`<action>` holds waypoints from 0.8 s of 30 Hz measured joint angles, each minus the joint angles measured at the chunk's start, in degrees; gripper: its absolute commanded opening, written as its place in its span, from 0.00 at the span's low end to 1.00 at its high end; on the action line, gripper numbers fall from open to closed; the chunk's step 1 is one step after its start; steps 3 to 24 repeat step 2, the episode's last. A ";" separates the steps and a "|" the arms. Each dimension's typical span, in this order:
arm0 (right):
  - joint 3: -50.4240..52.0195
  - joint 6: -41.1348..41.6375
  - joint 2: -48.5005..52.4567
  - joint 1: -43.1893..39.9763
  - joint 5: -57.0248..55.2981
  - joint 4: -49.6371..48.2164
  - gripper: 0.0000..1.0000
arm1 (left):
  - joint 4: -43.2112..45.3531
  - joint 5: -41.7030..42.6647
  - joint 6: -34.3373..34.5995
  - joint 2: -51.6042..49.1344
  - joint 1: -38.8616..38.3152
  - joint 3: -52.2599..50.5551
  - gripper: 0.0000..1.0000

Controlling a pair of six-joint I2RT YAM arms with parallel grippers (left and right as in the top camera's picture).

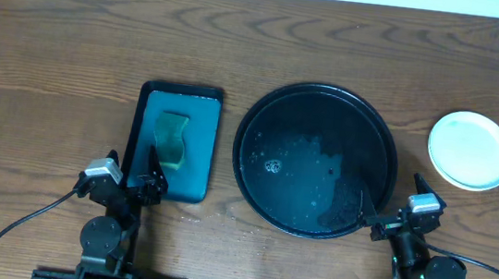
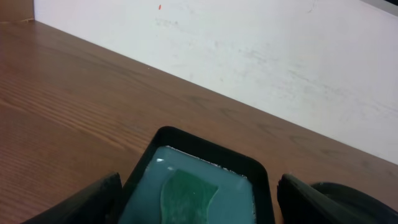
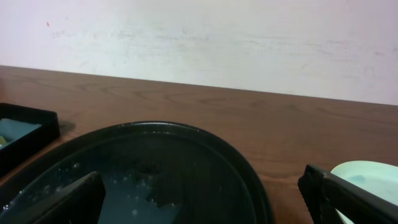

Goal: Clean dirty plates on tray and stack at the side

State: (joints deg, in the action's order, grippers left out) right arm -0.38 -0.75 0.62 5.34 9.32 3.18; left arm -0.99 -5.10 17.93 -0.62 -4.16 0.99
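The round black tray (image 1: 316, 160) lies at centre right, wet with foam and water, with no plate on it; it also fills the lower left of the right wrist view (image 3: 186, 162). A stack of pale plates (image 1: 470, 150), mint-aqua on top, sits on the table to the tray's right, and its edge shows in the right wrist view (image 3: 367, 174). How many plates are in the stack cannot be told. My left gripper (image 1: 134, 176) is open and empty at the near end of the teal tray. My right gripper (image 1: 395, 207) is open and empty at the black tray's near right rim.
A rectangular teal tray (image 1: 175, 139) with a black rim holds water and a green sponge (image 1: 171, 139); both show in the left wrist view, tray (image 2: 261, 180) and sponge (image 2: 186, 196). A white wall runs along the table's far edge.
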 measured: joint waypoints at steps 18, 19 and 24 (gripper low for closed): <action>0.00 -0.02 0.00 0.00 0.00 0.00 0.99 | 0.00 0.00 0.02 0.00 0.00 0.00 0.80; 0.00 -0.02 0.00 0.00 0.00 0.00 0.99 | 0.00 0.00 0.02 0.00 0.00 0.00 0.80; 0.00 -0.02 0.00 0.00 0.00 0.00 0.99 | 0.00 0.00 0.02 0.00 0.00 0.00 0.80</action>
